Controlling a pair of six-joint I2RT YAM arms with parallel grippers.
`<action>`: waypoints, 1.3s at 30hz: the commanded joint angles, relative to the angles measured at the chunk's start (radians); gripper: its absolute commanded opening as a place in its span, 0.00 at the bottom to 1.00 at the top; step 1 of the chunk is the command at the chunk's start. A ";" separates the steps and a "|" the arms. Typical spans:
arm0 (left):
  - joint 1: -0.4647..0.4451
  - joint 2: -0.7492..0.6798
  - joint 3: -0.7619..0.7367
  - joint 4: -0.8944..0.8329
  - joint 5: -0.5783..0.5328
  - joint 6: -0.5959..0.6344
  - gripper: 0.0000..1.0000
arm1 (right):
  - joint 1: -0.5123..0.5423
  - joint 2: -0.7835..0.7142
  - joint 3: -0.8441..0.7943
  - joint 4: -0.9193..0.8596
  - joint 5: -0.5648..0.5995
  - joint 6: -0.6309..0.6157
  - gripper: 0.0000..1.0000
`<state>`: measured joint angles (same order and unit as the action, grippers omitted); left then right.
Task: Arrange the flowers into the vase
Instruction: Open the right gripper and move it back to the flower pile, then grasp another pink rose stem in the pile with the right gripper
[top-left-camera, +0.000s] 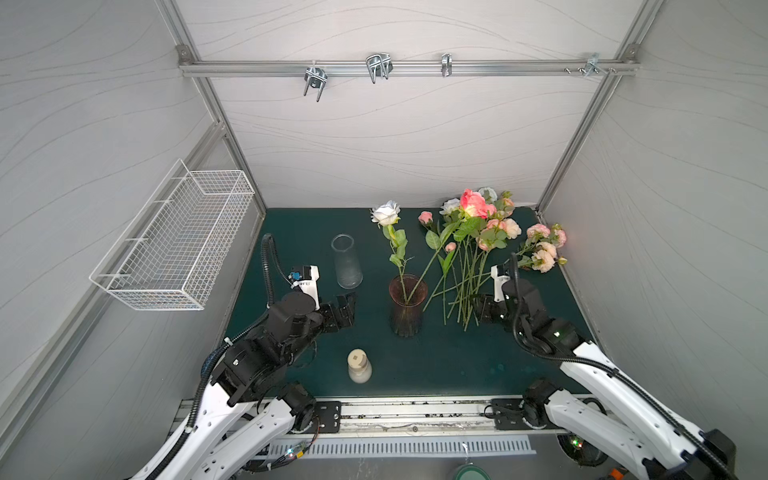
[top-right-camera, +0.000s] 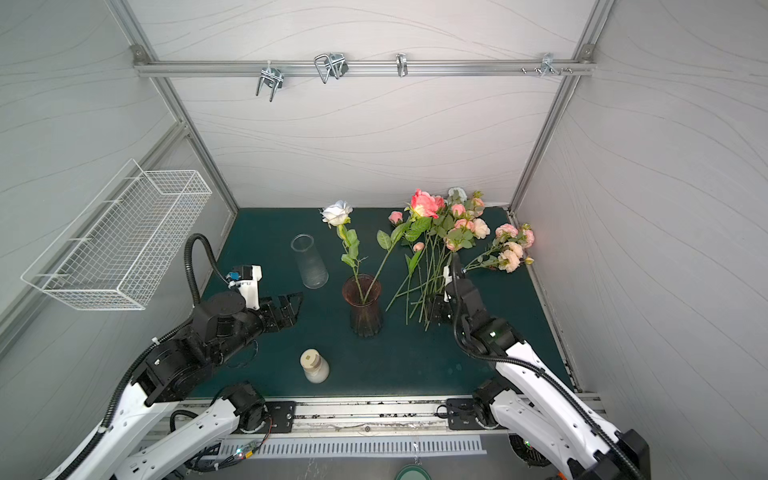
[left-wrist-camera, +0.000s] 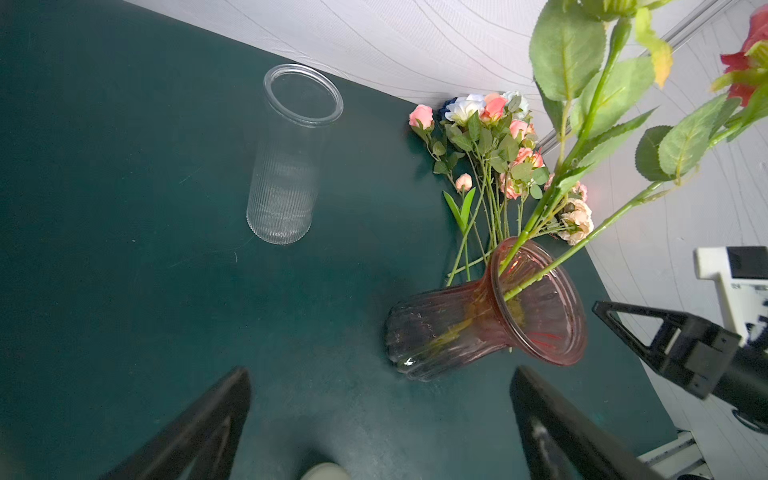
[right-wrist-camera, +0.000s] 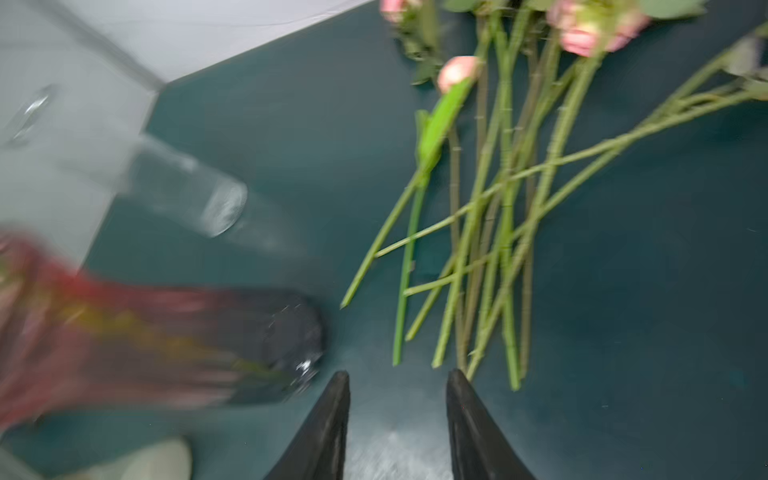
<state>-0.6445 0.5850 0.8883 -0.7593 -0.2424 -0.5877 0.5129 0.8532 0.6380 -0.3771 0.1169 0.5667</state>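
Observation:
The vase (top-left-camera: 408, 305) (top-right-camera: 362, 307) is red-tinted ribbed glass and stands upright mid-mat. Two flowers stand in it: a white rose (top-left-camera: 385, 213) and a coral rose (top-left-camera: 473, 203). The other flowers (top-left-camera: 469, 266) (right-wrist-camera: 498, 187) lie in a pile on the mat to its right, stem ends toward me. My right gripper (top-left-camera: 484, 309) (right-wrist-camera: 399, 374) is low at those stem ends, open by a narrow gap with nothing between its fingers; the nearest stem tips lie just beyond one fingertip. My left gripper (top-left-camera: 345, 307) (left-wrist-camera: 382, 374) hangs wide open and empty, left of the vase (left-wrist-camera: 490, 324).
A clear ribbed glass vase (top-left-camera: 347, 261) (left-wrist-camera: 291, 158) stands empty behind the left gripper. A cream bottle (top-left-camera: 359, 365) stands near the front edge of the mat. A white wire basket (top-left-camera: 174, 237) hangs on the left wall. More pink blooms (top-left-camera: 544, 247) lie by the right wall.

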 joint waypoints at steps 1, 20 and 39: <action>-0.004 -0.016 0.000 0.019 -0.001 -0.009 0.99 | -0.111 0.099 0.038 0.108 -0.109 0.043 0.39; -0.004 -0.025 0.005 0.002 -0.008 0.005 0.99 | -0.187 0.920 0.525 0.245 -0.194 0.188 0.34; -0.004 -0.005 -0.004 0.010 -0.011 0.019 0.99 | -0.189 1.146 0.680 0.213 -0.127 0.171 0.36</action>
<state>-0.6445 0.5724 0.8871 -0.7658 -0.2432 -0.5789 0.3195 1.9724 1.2869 -0.1436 -0.0277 0.7414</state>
